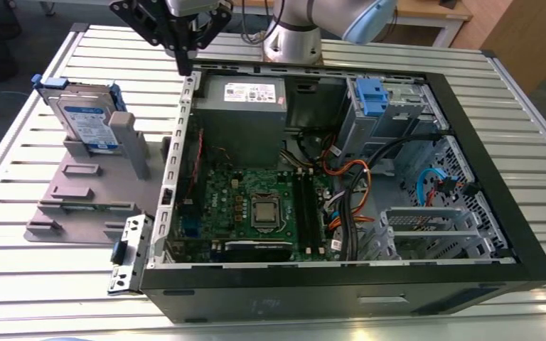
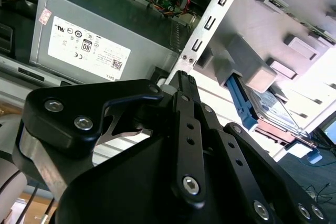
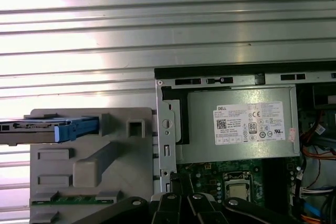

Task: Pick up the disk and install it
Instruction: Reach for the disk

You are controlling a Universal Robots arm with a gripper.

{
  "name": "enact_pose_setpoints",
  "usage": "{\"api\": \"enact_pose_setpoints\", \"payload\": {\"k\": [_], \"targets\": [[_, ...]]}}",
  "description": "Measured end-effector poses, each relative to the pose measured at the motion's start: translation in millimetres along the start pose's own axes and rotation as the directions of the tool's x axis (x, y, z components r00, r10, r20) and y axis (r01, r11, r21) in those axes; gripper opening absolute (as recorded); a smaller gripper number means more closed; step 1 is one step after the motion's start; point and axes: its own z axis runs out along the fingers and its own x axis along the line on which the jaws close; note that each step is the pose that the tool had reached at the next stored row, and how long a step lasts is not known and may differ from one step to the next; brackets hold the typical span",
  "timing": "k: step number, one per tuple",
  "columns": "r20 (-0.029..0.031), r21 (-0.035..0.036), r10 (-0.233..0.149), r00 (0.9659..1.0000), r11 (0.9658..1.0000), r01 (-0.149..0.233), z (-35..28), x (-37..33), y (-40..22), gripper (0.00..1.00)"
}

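Claw seen matte black, built of hinged link bars fastened by silver hex screws. Arm finished as silver-grey tube, joint cap coloured pale blue.

exterior view | disk base behind stand; arm cut at top

A white label of black print and certification marks sits on the grey power supply; a small pink-and-white sticker marks its corner; a blue-and-white label covers the disk.
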Motion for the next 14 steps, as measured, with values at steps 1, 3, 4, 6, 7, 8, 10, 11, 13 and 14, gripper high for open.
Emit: {"api": "enact_pose_setpoints", "payload": {"k": [1,3,4,6,7,8,10,11,13,14], "targets": [[0.0,0.0,0.0,1.0,1.0,0.0,0.0,0.2,0.0,0.11],[0.0,0.0,0.0,1.0,1.0,0.0,0.0,0.6,0.0,0.11],[0.0,0.0,0.0,1.0,1.0,0.0,0.0,0.8,-0.1,0.11],[0.0,0.0,0.0,1.0,1.0,0.0,-0.1,6.3,-0.5,0.11],[0.0,0.0,0.0,1.0,1.0,0.0,-0.1,6.4,-0.5,0.11],[0.0,-0.0001,0.0,1.0,1.0,0.0,-0.1,6.6,-0.5,0.11],[-0.0001,0.0,0.0,1.0,1.0,0.0,-0.1,7.1,-0.5,0.11],[-0.0001,0.0,0.0,1.0,1.0,0.0,-0.1,7.2,-0.5,0.11],[0.0,-0.0001,0.0,1.0,1.0,0.0,-0.4,23.1,-1.7,0.11],[0.0,0.0,0.0,1.0,1.0,0.0,-0.4,23.2,-1.8,0.11]]}}
